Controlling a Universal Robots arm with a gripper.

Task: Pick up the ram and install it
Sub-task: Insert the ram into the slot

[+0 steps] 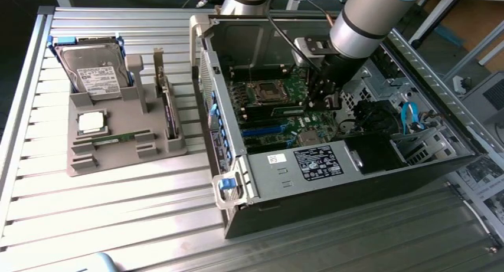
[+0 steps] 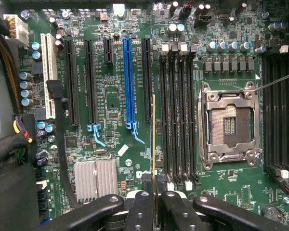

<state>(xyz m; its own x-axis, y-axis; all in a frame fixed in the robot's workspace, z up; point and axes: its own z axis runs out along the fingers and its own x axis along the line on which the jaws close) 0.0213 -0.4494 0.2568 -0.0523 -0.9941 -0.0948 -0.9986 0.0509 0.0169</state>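
Clamping the ram (image 2: 154, 144) between its two black fingers (image 2: 141, 204), the gripper (image 2: 154, 198) is closed tight on the thin board; the wrist view meets the stick edge-on, so it reads as a narrow yellowish line running out from the fingertips over the motherboard (image 2: 111, 144); its chips and label cannot be made out from this angle. The line lies parallel to the bank of black memory slots (image 2: 178, 120), just beside the nearest of them and between it and a long black expansion slot (image 2: 147, 77); whether its lower edge touches the board cannot be told. Beyond the slots sits the open CPU socket (image 2: 227, 125) with its metal frame; on the other side are a blue slot (image 2: 128, 82) and a ribbed silver heatsink (image 2: 95, 179).

In the exterior view the gripper (image 1: 325, 98) reaches down into the open computer case (image 1: 315, 183), and the arm's grey wrist hides most of it; the ram itself shows there as a thin green stick. On the slatted metal worktop (image 1: 118, 225), towards the exterior view's left, a grey holder (image 1: 87, 160) carries a hard drive (image 1: 94, 71) and a square silver chip (image 1: 91, 121).
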